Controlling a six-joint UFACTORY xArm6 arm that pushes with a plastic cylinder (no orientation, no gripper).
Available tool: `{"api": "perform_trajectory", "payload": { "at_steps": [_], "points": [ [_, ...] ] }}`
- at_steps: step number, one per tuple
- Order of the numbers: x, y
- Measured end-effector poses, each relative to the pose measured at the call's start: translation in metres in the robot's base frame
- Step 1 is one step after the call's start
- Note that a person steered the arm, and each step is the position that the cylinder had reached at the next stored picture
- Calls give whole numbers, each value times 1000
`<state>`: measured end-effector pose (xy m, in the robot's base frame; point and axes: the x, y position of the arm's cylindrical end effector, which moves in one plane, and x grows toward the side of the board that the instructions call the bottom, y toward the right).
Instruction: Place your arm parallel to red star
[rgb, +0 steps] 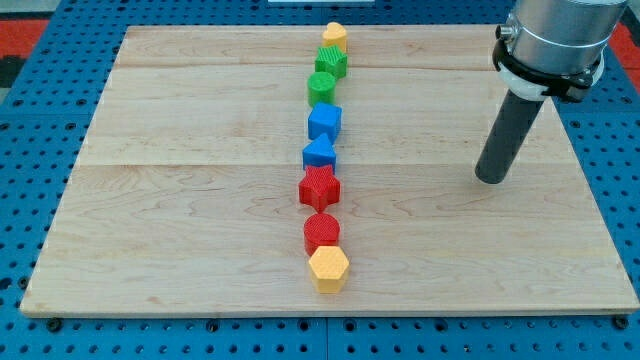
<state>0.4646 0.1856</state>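
Note:
The red star (319, 187) lies on the wooden board (180, 200) near the middle, in a single column of blocks running from the view's top to its bottom. My tip (492, 178) rests on the board far to the view's right of the red star, at about the same height in the view, touching no block. Above the star are a blue triangle-like block (319, 153), a blue cube (325, 121), a green cylinder (321, 87), a green star (331, 62) and a yellow block (334, 36). Below it are a red cylinder (322, 232) and a yellow hexagon (328, 268).
The board sits on a blue pegboard table (40, 120). The arm's grey body (555, 35) hangs over the board's top right corner.

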Motion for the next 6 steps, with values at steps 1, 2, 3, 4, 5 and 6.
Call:
{"api": "perform_trajectory", "payload": {
  "at_steps": [1,2,3,4,5,6],
  "points": [
    [0,0],
    [0,-10],
    [-1,-55],
    [-2,-84],
    [-4,-50],
    [-5,-34]
  ]
}}
